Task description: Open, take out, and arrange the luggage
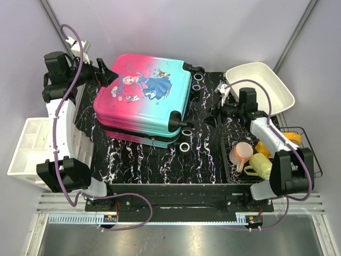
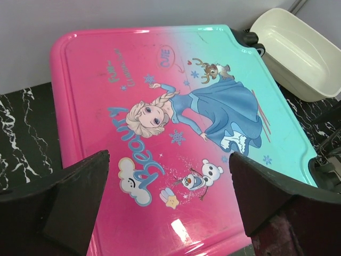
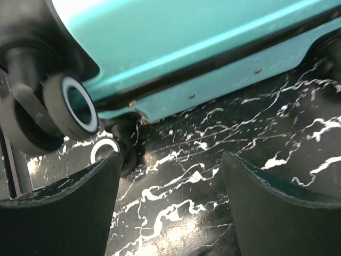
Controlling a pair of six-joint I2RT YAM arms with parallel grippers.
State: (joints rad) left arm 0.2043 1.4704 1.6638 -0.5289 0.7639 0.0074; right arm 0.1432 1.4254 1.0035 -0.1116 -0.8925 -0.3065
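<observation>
The luggage (image 1: 143,98), a pink-to-teal hard-shell suitcase with a princess print, lies flat and closed on the black marbled mat, wheels toward the right. My left gripper (image 1: 109,78) is open and empty, just above the pink far-left corner of the lid (image 2: 160,133). My right gripper (image 1: 212,117) is open and empty, low over the mat to the right of the case, facing its teal wheel end (image 3: 176,48). A black wheel (image 3: 69,104) with a white rim sits close in front of the right fingers.
A white oval tub (image 1: 261,88) stands at the back right. A wire basket (image 1: 266,154) at the right holds a pink cup, a yellow cup and orange pieces. A white divided tray (image 1: 32,149) sits at the left edge. Grey walls close the back.
</observation>
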